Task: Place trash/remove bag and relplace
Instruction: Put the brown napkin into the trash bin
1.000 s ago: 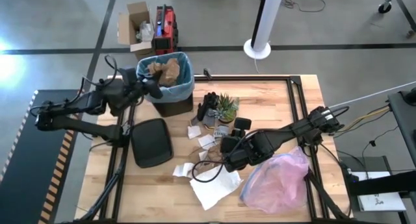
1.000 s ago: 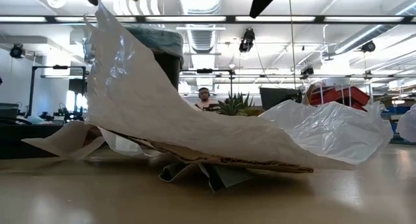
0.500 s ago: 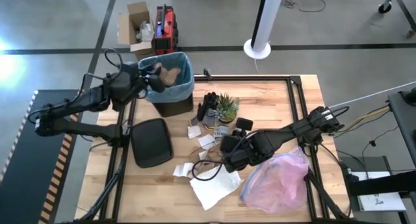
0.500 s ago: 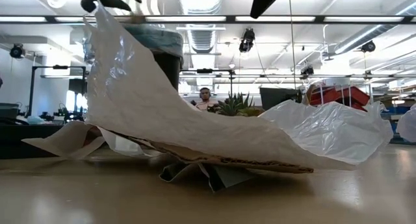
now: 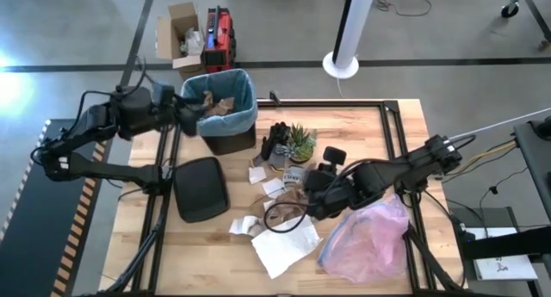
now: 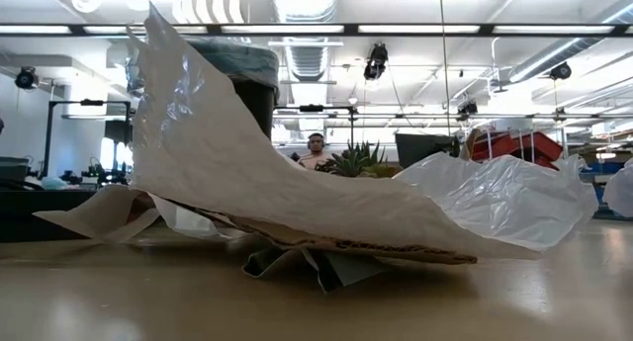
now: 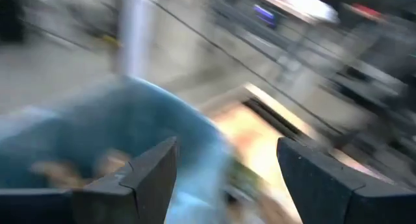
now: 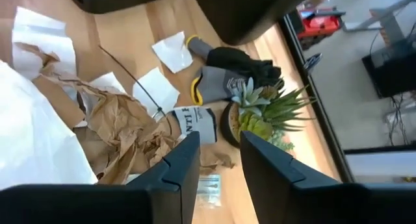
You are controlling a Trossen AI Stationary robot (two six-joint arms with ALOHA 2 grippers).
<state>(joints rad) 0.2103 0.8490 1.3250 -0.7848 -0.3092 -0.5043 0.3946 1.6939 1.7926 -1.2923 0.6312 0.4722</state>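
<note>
The black bin with the blue-teal bag (image 5: 245, 103) as its liner stands at the table's far left. Crumpled brown paper trash (image 5: 215, 102) lies inside it. My left gripper (image 5: 191, 114) (image 7: 227, 152) hovers open at the bin's left rim, nothing between its fingers. More trash lies mid-table: crumpled brown paper (image 5: 280, 213) (image 8: 123, 130) and white sheets (image 5: 284, 245) (image 6: 247, 173), the largest curling up off the wood. My right gripper (image 5: 312, 194) (image 8: 220, 146) hangs above that litter, its fingers a small gap apart with nothing in it.
A black bin lid (image 5: 200, 188) lies left of centre. A potted plant (image 5: 300, 144), black gloves (image 5: 277, 142) and a small can (image 8: 195, 123) sit behind the litter. A pinkish plastic bag (image 5: 366, 237) lies at the near right. Black frame rails (image 5: 392, 116) border the table.
My left gripper has opened and let the brown paper drop into the bin, turning but staying at the rim. My right gripper has risen off the litter and shifted slightly toward the far right.
</note>
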